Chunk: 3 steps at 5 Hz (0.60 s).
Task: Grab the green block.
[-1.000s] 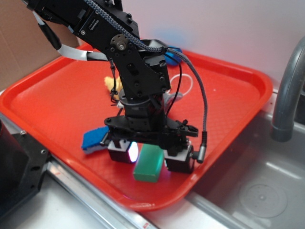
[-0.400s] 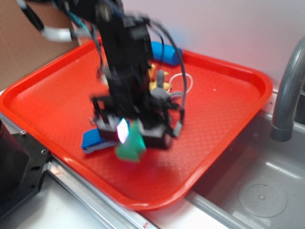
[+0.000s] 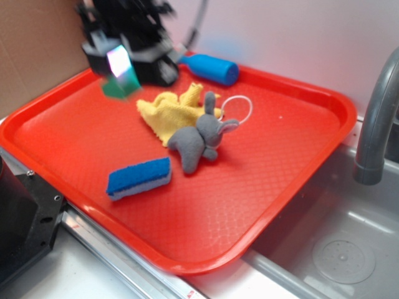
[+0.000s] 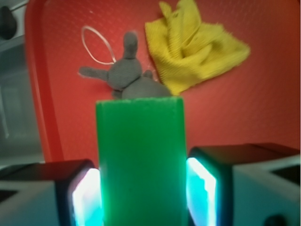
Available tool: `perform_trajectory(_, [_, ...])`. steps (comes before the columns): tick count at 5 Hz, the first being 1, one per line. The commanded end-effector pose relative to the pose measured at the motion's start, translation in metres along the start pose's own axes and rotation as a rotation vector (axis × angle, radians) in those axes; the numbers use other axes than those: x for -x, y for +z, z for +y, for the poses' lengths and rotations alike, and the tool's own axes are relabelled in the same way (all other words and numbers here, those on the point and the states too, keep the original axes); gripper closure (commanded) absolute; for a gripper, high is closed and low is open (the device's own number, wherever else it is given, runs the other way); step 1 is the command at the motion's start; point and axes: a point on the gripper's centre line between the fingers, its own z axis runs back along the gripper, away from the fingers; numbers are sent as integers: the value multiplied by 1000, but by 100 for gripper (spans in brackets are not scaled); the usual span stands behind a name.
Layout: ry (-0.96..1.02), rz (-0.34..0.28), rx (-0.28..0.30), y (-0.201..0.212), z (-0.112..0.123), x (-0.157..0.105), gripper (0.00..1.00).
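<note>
The green block [image 4: 141, 160] stands lengthwise between my two lit pads [image 4: 201, 193] in the wrist view, held on both sides. In the exterior view the same green block [image 3: 121, 83] hangs in the air over the tray's back left part, clamped in my gripper [image 3: 124, 59], which is shut on it. The arm above is blurred and partly cut off by the top edge.
On the red tray [image 3: 280, 162] lie a blue sponge [image 3: 139, 177] at the front left, a grey plush animal [image 3: 198, 140], a crumpled yellow cloth [image 3: 171, 109], a white ring [image 3: 239, 107] and a blue cylinder [image 3: 211, 68] at the back. A sink and grey faucet [image 3: 377, 118] lie right.
The gripper has lifted the green block off the tray's front and carried it up and to the back left. The plush animal and yellow cloth now show.
</note>
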Motion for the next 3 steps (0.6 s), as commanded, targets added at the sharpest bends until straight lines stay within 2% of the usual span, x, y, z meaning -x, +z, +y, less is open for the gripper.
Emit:
perform_trajectory(1, [128,-170,-1,70,56,4,100])
perform_trajectory(2, [215,-217,2,75,68,11,100])
perform_trajectory(3, [271,-184,-49,71,70,8,100])
